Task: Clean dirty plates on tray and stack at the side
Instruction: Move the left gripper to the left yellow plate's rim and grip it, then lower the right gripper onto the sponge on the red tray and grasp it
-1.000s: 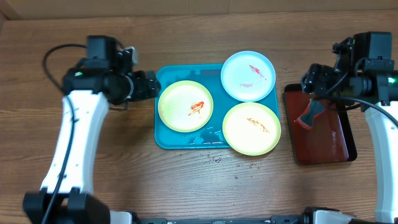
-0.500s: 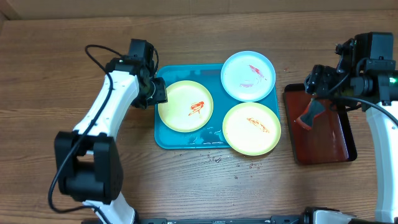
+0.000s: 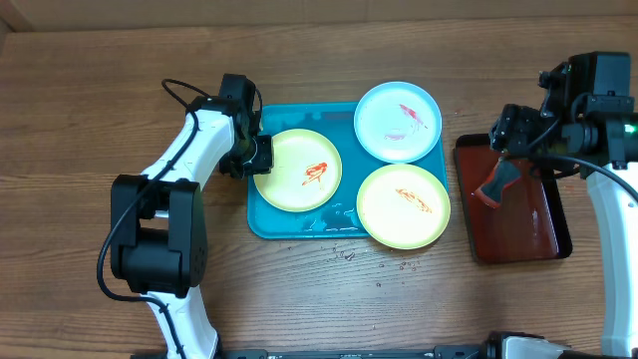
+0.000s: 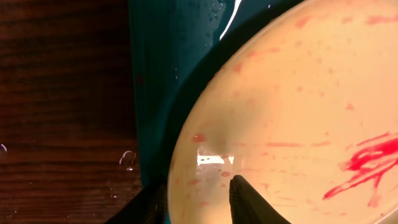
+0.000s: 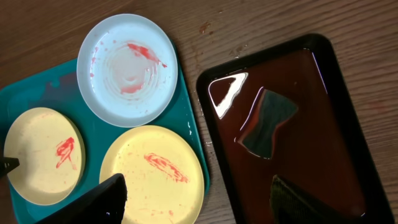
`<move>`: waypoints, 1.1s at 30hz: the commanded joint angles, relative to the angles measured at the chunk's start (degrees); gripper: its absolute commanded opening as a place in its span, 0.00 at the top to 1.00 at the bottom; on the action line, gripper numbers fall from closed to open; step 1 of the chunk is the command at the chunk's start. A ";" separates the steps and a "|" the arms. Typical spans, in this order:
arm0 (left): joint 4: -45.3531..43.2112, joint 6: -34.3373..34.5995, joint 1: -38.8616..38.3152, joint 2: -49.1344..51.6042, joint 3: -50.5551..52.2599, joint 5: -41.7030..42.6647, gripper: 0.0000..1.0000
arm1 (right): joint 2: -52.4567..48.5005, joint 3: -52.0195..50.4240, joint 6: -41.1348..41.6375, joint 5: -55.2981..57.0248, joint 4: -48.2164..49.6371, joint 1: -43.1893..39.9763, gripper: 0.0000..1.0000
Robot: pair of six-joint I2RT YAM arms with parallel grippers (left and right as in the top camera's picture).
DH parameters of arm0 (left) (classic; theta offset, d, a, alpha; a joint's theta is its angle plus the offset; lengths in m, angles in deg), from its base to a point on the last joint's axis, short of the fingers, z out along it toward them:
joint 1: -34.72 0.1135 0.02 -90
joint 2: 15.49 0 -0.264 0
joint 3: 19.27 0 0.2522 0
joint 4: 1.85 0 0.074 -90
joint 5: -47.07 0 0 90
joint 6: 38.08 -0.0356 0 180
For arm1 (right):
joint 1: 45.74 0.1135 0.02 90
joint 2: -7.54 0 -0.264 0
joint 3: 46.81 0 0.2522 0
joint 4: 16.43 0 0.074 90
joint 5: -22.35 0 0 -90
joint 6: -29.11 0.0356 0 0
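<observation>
Three smeared plates lie on the teal tray (image 3: pixel 261 217): a yellow-green one at the left (image 3: pixel 297 170), a light-blue one at the back (image 3: pixel 399 121), and a second yellow-green one (image 3: pixel 403 205) hanging over the tray's front right corner. My left gripper (image 3: pixel 253 156) sits at the left plate's left rim. In the left wrist view its fingers (image 4: pixel 245 199) straddle that rim (image 4: pixel 205 180), one outside and one on the cream face, closing on it. My right gripper (image 5: pixel 199 208) hangs open and holds nothing, above the gap between the tray and the red-brown tray.
A dark red-brown tray (image 3: pixel 543 234) stands at the right, wet, with a sponge (image 5: pixel 268 121) lying in it. Water drops and red specks (image 3: pixel 344 255) dot the wooden table in front of the teal tray. The tray's raised rim (image 4: pixel 149 93) borders the left plate.
My left arm swung right from the table's left side to the left plate's rim, and its jaws narrowed onto it. The right arm stayed put.
</observation>
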 commanded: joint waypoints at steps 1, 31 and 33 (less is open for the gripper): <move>-0.70 -1.95 0.13 0.94 -0.79 0.33 0.69 | 0.39 1.14 0.15 0.52 -0.07 -0.20 0.25; -8.07 14.12 0.20 1.01 5.77 0.28 0.96 | -4.11 0.24 20.72 9.35 -2.05 -0.22 0.50; -7.80 14.91 0.13 1.01 5.77 0.39 0.96 | -5.60 -0.76 21.55 10.23 -1.40 -0.24 0.50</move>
